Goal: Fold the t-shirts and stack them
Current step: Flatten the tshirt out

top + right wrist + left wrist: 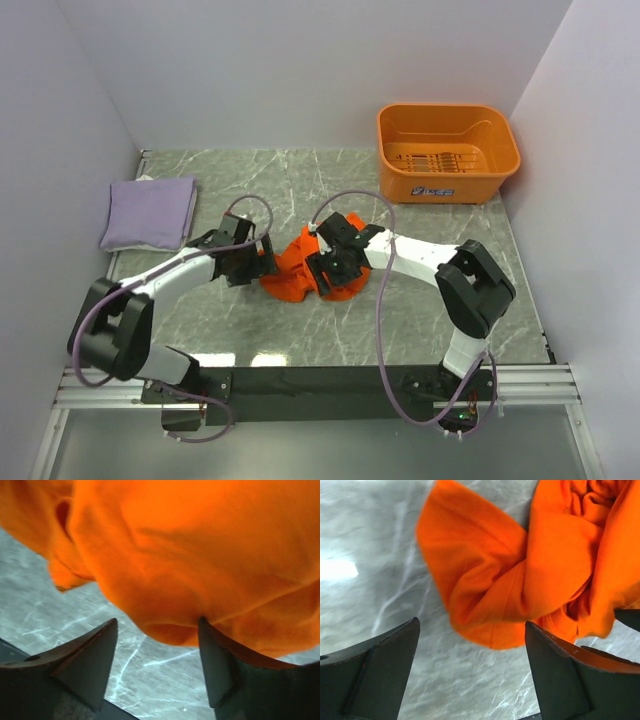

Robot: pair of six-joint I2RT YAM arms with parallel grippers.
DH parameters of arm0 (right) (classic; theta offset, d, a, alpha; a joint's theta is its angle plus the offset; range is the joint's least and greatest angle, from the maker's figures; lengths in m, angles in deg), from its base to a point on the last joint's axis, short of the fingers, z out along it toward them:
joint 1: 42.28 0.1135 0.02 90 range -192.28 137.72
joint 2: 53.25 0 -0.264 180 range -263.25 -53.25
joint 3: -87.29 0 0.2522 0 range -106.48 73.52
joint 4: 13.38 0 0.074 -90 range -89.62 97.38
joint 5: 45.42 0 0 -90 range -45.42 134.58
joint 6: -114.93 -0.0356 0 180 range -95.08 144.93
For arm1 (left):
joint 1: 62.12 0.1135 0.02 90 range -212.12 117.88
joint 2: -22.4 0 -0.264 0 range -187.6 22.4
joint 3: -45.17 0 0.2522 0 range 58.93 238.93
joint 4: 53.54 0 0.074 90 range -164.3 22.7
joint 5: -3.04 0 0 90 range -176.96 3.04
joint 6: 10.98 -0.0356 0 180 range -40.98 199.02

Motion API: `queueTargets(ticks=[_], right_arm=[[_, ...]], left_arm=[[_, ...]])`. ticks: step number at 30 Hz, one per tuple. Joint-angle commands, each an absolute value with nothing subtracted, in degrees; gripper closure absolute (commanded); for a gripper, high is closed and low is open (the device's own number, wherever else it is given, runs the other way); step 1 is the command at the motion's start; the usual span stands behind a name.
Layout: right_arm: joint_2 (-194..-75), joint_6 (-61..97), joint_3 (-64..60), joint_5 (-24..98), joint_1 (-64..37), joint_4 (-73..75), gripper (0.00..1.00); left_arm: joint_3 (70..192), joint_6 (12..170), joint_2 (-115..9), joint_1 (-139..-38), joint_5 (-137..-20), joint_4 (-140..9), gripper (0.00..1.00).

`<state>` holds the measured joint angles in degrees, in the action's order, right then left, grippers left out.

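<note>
The orange t-shirt (297, 270) lies crumpled in a heap at the middle of the marble table. It fills the upper part of the left wrist view (520, 570) and the right wrist view (200, 555). My left gripper (262, 262) is open at the heap's left edge, its fingers (555, 675) straddling a low fold without closing on it. My right gripper (325, 275) is open on the heap's right side, one finger (220, 665) touching the cloth. The lavender t-shirt (148, 212) lies folded flat at the far left.
An orange plastic basket (447, 152) stands at the back right corner, with nothing visible inside. Walls close in on the left, back and right. The black rail with the arm bases runs along the near edge.
</note>
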<state>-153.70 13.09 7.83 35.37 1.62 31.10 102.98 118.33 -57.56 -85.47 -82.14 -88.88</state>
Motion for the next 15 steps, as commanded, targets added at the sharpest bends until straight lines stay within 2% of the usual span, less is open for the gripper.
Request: queueTargets(ticks=[1, 3, 4, 6, 7, 8, 9, 10, 11, 12, 15], right_arm=[[-153.71, 13.94, 5.58, 38.78, 1.84, 33.08, 0.29], [-153.62, 13.85, 5.93, 39.22, 1.76, 32.9, 0.32], [-153.71, 13.94, 5.94, 39.31, 1.84, 32.9, 0.38], [-153.8, 14.11, 6.02, 39.4, 1.76, 32.82, 0.45], [-153.71, 14.29, 6.11, 39.4, 1.75, 32.81, 0.61], [-153.62, 14.46, 6.11, 39.57, 1.75, 32.81, 0.72], [-153.54, 14.55, 6.2, 39.92, 1.75, 32.73, 0.91], [-153.36, 14.55, 6.2, 40.36, 1.67, 32.73, 0.99], [-152.66, 14.55, 6.46, 40.71, 1.41, 32.64, 1.0], [-152.05, 14.38, 6.9, 41.59, 1.05, 32.47, 1.0], [-147.49, 12.71, 8.13, 43.78, -0.79, 32.55, 1.0]], left_arm=[[107.44, 118.13, -61.79, -88.04, -83.52, -88.56, 0.11], [108.93, 117.87, -64.42, -88.92, -84.05, -89.18, 0.16], [109.28, 117.78, -65.22, -89.54, -84.14, -89.44, 0.18], [109.9, 117.43, -66.45, -90.24, -84.05, -89.45, 0.31], [110.16, 117.34, -67.59, -90.68, -84.32, -89.53, 0.37], [110.6, 117.43, -68.04, -90.86, -84.49, -89.71, 0.48], [110.78, 117.25, -68.65, -90.95, -84.58, -89.8, 0.57], [110.96, 117.16, -68.74, -90.95, -85.37, -89.89, 0.67], [111.13, 117.08, -68.66, -90.95, -86.16, -90.58, 0.88], [111.31, 116.99, -67.87, -90.95, -86.77, -91.02, 0.97], [112.71, 115.85, -64.46, -90.86, -94.84, -95.06, 0.99]])
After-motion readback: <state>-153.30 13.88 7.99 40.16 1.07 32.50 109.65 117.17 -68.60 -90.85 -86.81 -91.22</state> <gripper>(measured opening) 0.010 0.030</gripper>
